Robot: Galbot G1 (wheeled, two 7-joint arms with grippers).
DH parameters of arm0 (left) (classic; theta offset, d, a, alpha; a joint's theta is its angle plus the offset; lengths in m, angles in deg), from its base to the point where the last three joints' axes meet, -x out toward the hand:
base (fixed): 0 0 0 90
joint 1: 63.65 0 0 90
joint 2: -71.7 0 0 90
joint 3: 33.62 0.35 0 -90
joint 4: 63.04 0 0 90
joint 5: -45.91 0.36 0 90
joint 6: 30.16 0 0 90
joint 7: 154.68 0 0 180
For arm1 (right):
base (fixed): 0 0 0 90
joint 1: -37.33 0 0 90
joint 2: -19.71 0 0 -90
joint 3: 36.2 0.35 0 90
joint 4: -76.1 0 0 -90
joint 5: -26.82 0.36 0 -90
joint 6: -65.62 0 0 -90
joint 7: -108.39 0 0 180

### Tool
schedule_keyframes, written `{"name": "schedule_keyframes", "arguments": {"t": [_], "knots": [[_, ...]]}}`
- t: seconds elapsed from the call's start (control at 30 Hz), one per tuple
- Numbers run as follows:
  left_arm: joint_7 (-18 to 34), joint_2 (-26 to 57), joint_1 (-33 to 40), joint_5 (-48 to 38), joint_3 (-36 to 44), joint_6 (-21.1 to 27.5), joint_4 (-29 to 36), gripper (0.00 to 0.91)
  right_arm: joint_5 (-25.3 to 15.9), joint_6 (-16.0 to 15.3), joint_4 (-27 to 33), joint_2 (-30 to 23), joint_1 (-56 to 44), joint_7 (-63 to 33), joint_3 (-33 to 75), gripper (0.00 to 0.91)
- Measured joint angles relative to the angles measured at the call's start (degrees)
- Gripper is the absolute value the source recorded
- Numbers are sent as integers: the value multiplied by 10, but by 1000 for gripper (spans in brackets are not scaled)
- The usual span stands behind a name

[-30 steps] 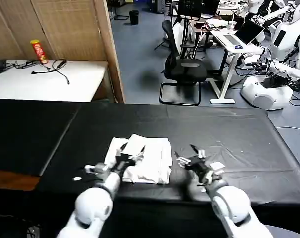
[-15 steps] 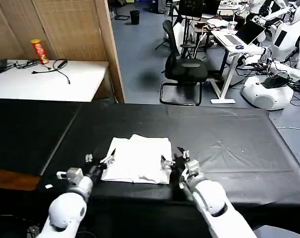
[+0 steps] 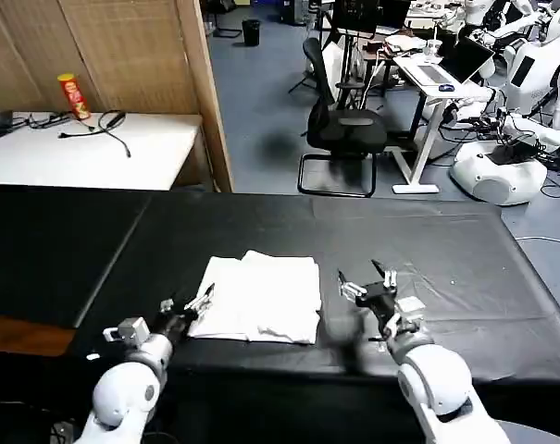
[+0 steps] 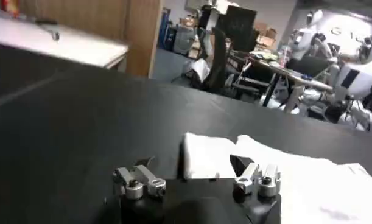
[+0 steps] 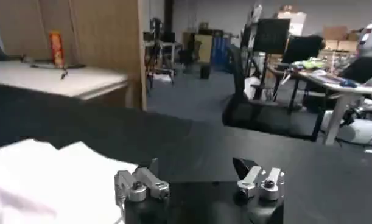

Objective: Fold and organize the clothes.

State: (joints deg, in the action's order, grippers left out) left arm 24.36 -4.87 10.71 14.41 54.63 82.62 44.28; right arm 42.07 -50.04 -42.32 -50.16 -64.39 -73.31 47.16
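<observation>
White cotton, one shirt, folded into a chunky rectangle near the front edge of the black table. From the head view the left gripper sits right at the shirt's left edge with its fingers spread and nothing in them. The right gripper is just off the shirt's right edge, also splayed and empty, with bare table between it and the cloth.

Left wrist view: one shirt again. The left gripper hangs low over the table with its jaws apart, and the near corner of the fold lies just past the tips. No print showing, just plain white.

Right wrist view: the shirt lies off to one side of the right gripper, whose jaws stand apart over bare table.

What could go wrong, I'd guess: the fold is loose and the layers don't line up neatly, so a pinch at the left corner could catch only the top layer and peel the stack open. Any sideways drag on that slick black cover could also slide the whole bundle toward the front edge.

Count: one shirt, two grippers, one table.
</observation>
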Motion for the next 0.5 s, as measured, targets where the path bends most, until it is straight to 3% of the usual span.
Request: {"name": "schedule_keyframes", "arguments": {"t": [0.07, 0.1, 0.13, 0.2, 0.37, 0.5], "knots": [[-2, -4, 3, -5, 0, 0, -5, 605, 6, 1, -7, 0, -3, 1, 4, 878], [-2, -6, 6, -13, 0, 1, -8, 293, 7, 2, -10, 1, -5, 1, 6, 878], [-2, -8, 8, -22, -1, 4, -9, 59, 8, 3, -14, 2, -7, 2, 8, 878], [1, -13, 13, -52, -6, 16, -16, 0, 8, 7, -19, 3, -10, 3, 13, 878], [3, -13, 15, -115, -13, 35, -21, 0, 8, 11, -26, 5, -16, 5, 25, 878], [6, -13, 19, -117, -14, 37, -19, 0, 7, 13, -30, 4, -19, 5, 32, 878]]}}
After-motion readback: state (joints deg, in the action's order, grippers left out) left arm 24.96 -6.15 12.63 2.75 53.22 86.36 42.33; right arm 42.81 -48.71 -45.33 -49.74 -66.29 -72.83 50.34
